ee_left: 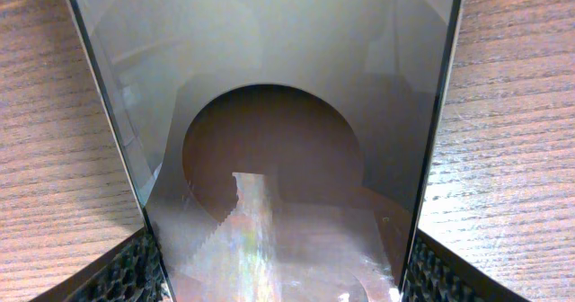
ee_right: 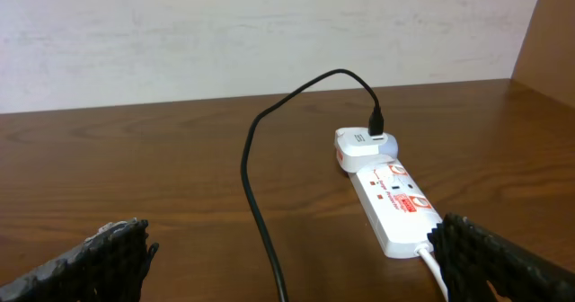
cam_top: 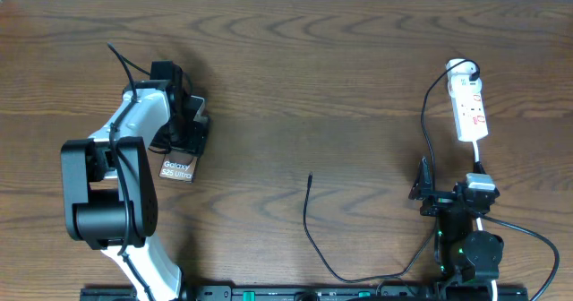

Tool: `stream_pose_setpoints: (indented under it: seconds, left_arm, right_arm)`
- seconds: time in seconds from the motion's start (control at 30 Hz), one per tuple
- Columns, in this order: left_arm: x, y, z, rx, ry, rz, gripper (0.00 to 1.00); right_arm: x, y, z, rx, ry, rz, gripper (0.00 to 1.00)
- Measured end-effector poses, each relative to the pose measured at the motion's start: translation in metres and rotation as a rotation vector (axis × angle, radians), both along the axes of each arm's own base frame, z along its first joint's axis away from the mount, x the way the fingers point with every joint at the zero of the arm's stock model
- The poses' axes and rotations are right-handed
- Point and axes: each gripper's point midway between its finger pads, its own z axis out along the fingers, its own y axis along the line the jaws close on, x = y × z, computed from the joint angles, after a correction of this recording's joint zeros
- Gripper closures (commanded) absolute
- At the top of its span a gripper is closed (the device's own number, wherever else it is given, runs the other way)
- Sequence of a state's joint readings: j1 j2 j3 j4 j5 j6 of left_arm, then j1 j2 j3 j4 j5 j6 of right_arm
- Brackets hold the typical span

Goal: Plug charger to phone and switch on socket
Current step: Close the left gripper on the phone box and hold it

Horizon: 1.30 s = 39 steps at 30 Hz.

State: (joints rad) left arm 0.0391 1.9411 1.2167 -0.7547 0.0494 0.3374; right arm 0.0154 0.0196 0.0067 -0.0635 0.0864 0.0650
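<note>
The phone lies at the left of the table, a dark glossy slab with white lettering at its near end. My left gripper is shut on its far part. In the left wrist view the phone fills the space between the fingers, both pads against its side edges. The charger is a thin black cable with its free plug tip mid-table; its other end is plugged in at the far end of the white socket. My right gripper stands open before the socket, astride the charger, holding nothing.
A white adapter sits at the socket's far end with the charger's black plug in it. A white cord leaves the socket's near end beside my right finger. A pale wall closes the table's far side.
</note>
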Motion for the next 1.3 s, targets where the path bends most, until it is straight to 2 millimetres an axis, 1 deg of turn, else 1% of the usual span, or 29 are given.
stream_pose_setpoints:
  seconds: [0.07,0.13,0.17,1.03,1.3]
  left_arm:
    - [0.0000,0.0001,0.0000,0.000,0.000,0.000,0.72]
    - [0.0000,0.0001,0.0000,0.000,0.000,0.000,0.89]
    - [0.0000,0.0001,0.0000,0.000,0.000,0.000,0.92]
    - [-0.0001,0.0001,0.0000,0.000,0.000,0.000,0.93]
    - [-0.0043,0.0003,0.0007,0.002,0.019,0.000,0.93]
  right_arm:
    - [0.0000,0.0000,0.0000,0.000,0.000,0.000,0.01]
    - [0.0000,0.0000,0.0000,0.000,0.000,0.000,0.01]
    - [0.0000,0.0000,0.0000,0.000,0.000,0.000,0.01]
    - [0.0000,0.0000,0.0000,0.000,0.000,0.000,0.01]
    - [0.0000,0.0000,0.0000,0.000,0.000,0.000,0.01]
